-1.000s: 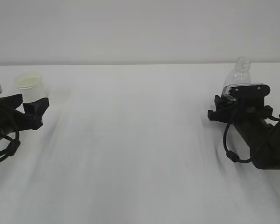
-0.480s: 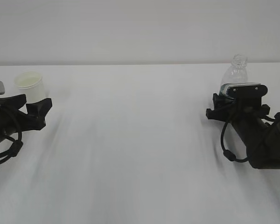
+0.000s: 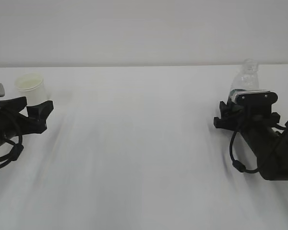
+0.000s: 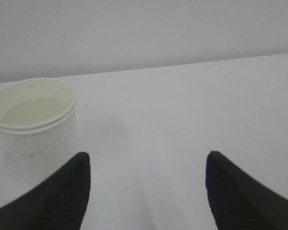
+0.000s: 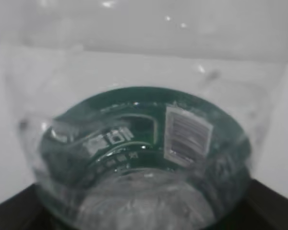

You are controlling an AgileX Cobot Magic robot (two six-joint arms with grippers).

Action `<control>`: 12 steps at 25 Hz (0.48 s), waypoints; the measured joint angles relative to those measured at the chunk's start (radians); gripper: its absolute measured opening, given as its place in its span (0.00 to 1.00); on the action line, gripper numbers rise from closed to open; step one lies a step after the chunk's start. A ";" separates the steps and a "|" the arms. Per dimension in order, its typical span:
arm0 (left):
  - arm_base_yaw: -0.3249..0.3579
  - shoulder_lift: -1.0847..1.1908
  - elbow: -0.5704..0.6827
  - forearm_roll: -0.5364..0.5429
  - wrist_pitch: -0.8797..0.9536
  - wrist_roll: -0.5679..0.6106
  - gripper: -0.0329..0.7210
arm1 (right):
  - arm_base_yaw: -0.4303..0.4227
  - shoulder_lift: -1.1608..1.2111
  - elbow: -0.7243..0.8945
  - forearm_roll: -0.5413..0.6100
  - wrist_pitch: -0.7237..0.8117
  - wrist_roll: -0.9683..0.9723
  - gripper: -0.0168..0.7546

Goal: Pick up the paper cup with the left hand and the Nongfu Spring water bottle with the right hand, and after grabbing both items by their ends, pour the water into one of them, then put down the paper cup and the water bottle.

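The paper cup (image 3: pixel 30 89) stands upright on the white table (image 3: pixel 144 153), far left of the Nongfu Spring water bottle (image 3: pixel 245 79). The left gripper (image 3: pixel 33 111) sits just in front of the cup, jaws spread, holding nothing. The right gripper (image 3: pixel 247 108) is against the bottle's lower body; whether it pinches it cannot be told.

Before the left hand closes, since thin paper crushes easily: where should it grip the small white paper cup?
Low on the small white paper cup's wall, coming level from the front: it stands upright, left of centre between the open fingers, so shift left first.
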 joint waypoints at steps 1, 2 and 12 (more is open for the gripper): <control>0.000 0.000 0.000 0.000 0.000 0.000 0.75 | 0.000 0.000 0.004 -0.002 0.002 0.007 0.73; 0.000 0.000 0.000 0.000 0.000 0.000 0.75 | 0.000 0.000 0.010 -0.004 0.005 0.017 0.74; 0.000 -0.002 0.000 0.002 0.000 0.000 0.74 | 0.000 -0.065 0.085 -0.016 0.028 0.073 0.75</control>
